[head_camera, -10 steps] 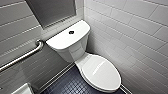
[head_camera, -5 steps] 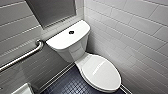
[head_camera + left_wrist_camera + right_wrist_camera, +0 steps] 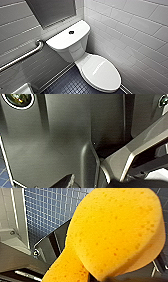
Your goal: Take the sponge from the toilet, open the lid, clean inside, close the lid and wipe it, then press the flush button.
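The sponge is gripped in the right claw, above the dark floor. The lid of the toilet lies shut. Opening it is judged the step in hand, calling for a lift at its front edge.
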Available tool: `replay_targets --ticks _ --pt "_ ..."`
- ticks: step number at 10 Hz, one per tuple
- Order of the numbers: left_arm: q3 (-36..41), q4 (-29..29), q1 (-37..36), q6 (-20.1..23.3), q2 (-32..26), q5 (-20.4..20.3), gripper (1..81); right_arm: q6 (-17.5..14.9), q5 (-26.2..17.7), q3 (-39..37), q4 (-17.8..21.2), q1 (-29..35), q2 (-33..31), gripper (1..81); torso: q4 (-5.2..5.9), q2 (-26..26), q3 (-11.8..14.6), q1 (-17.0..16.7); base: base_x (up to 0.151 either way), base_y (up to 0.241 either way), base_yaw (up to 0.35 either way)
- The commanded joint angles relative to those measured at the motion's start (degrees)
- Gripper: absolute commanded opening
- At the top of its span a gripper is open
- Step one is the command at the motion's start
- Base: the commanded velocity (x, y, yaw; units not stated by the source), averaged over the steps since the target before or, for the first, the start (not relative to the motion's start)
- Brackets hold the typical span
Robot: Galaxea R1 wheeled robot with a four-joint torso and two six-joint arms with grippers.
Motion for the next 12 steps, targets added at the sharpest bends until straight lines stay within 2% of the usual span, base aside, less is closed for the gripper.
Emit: replay_targets --ticks 1,2,3,4,5,6,7,8,9,11,12 --pt "-1.17 -4.14 1.71 -1.11 -2.28 -1.49 81.1 0.07 -3.53 0.58 -1.13 0.70 -1.41 1.0 0.00 0.00 0.00 0.00 0.000 0.000 0.000" --pt "-2.32 -5.63 2.15 4.26 -2.10 -2.02 81.1 0.07 -3.79 0.57 -1.13 0.88 -1.24 1.0 0.00 0.00 0.00 0.00 0.000 0.000 0.000" --pt "-3.81 -13.45 2.33 14.98 -2.19 -5.53 81.1 0.16 -3.71 0.66 -1.13 0.88 -1.24 1.0 0.00 0.00 0.00 0.00 0.000 0.000 0.000" --pt "-8.41 -32.39 2.76 34.33 -2.19 -13.66 81.1 0.16 -3.79 0.66 -1.13 0.88 -1.24 1.0 0.00 0.00 0.00 0.00 0.000 0.000 0.000" --pt "-10.73 -50.83 3.98 53.85 -2.19 -20.02 81.1 0.25 -3.79 0.83 -1.05 0.96 -1.33 1.0 0.00 0.00 0.00 0.00 0.000 0.000 0.000" --pt "-8.15 -42.02 3.86 47.84 -1.41 -17.01 81.1 0.25 -4.13 1.78 -1.05 2.26 -1.75 1.0 0.00 0.00 0.00 0.00 0.000 0.000 0.000" --pt "-11.11 -85.18 5.76 91.53 -1.76 -29.71 81.1 0.25 -4.40 3.69 -0.79 4.35 -2.88 1.0 0.00 0.00 0.00 0.00 0.000 0.000 0.000" --pt "-11.54 -91.34 5.75 97.54 -0.97 -29.62 81.1 0.25 -5.09 6.67 -1.04 7.23 -4.72 1.0 0.00 0.00 0.00 0.00 0.000 0.000 0.000" --pt "-12.40 -92.54 5.75 98.04 -0.45 -29.54 81.1 0.25 -6.05 10.22 -1.22 10.48 -6.63 1.0 0.00 0.00 0.00 0.00 0.000 0.000 0.000" --pt "-15.05 -92.91 5.76 97.95 0.79 -23.66 81.1 0.25 -12.04 18.57 -0.87 20.85 -11.59 1.0 0.00 0.00 0.00 0.00 0.000 0.000 0.000" --pt "-18.04 -93.08 5.75 97.95 1.76 -22.33 81.1 0.33 -15.98 21.04 0.08 27.04 -13.27 1.0 0.00 0.00 0.00 0.00 0.000 0.000 0.000"
